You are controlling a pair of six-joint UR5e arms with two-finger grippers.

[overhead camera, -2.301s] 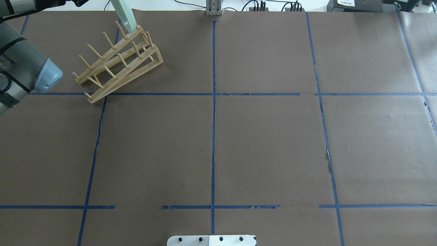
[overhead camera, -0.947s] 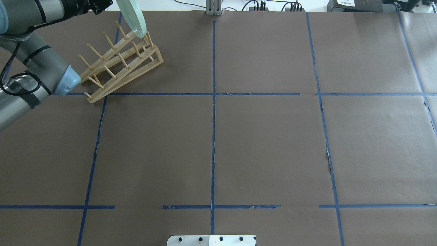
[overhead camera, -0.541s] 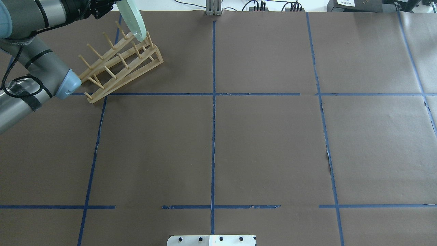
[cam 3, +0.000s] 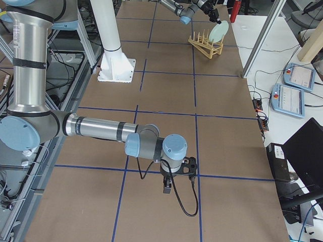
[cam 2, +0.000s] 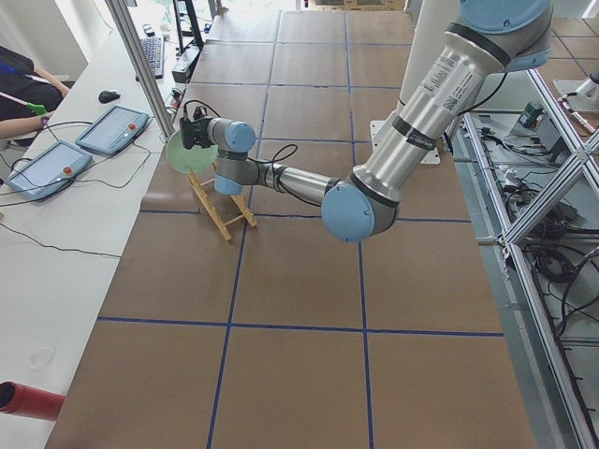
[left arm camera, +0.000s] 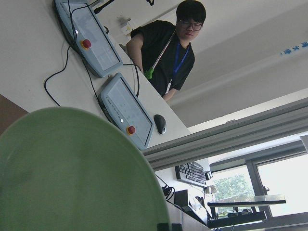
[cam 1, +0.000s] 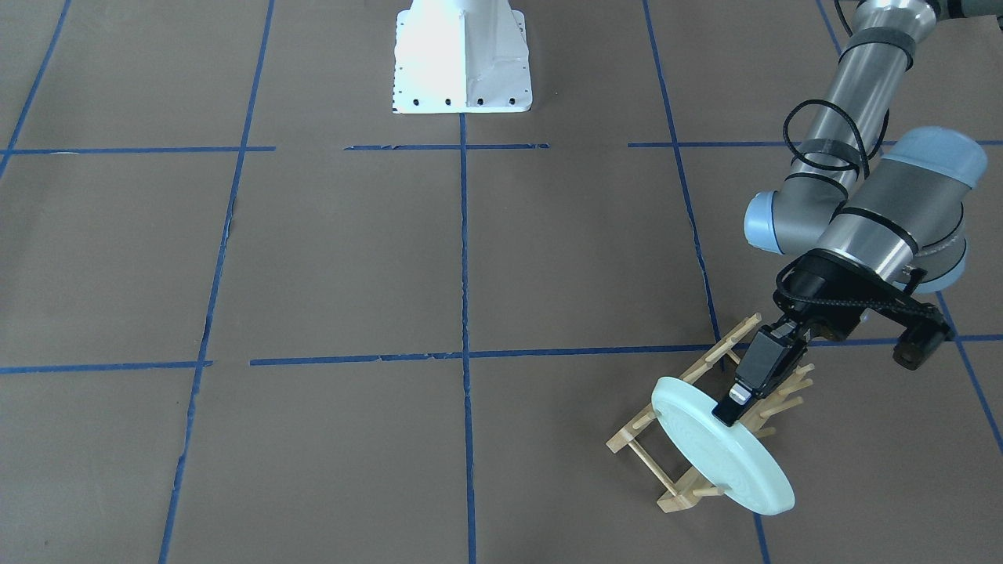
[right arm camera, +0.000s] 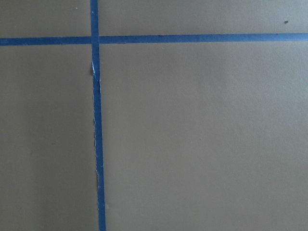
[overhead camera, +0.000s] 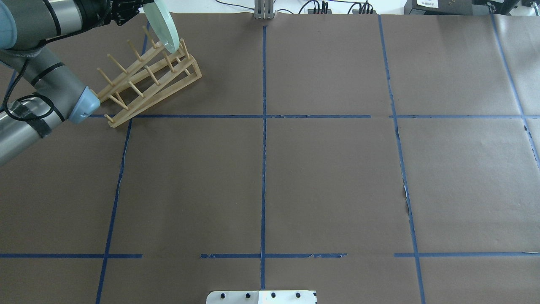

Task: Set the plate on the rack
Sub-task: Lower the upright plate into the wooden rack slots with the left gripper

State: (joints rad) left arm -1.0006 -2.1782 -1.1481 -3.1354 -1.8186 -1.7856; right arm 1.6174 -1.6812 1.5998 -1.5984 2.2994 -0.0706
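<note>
The pale green plate (cam 1: 717, 454) is tilted on edge over the far end of the light-wood rack (cam 1: 636, 444), the end farthest from the robot. My left gripper (cam 1: 733, 405) is shut on the plate's upper rim. I cannot tell whether the plate touches the pegs. In the overhead view the plate (overhead camera: 163, 26) hangs over the rack (overhead camera: 147, 80) at the far left. The plate (left arm camera: 72, 173) fills the lower left of the left wrist view. My right gripper (cam 3: 168, 184) hovers low over the table in the exterior right view; I cannot tell if it is open.
Brown paper with blue tape lines (overhead camera: 263, 169) covers the table. The white robot base (cam 1: 461, 59) stands at the robot's side. Past the far table edge are control tablets (cam 2: 112, 129) and a seated person (left arm camera: 168, 48).
My left arm has swung further into the overhead view. The plate has turned from nearly edge-on to tilted and stays over the rack's far end. It has hardly moved in the last half second.
</note>
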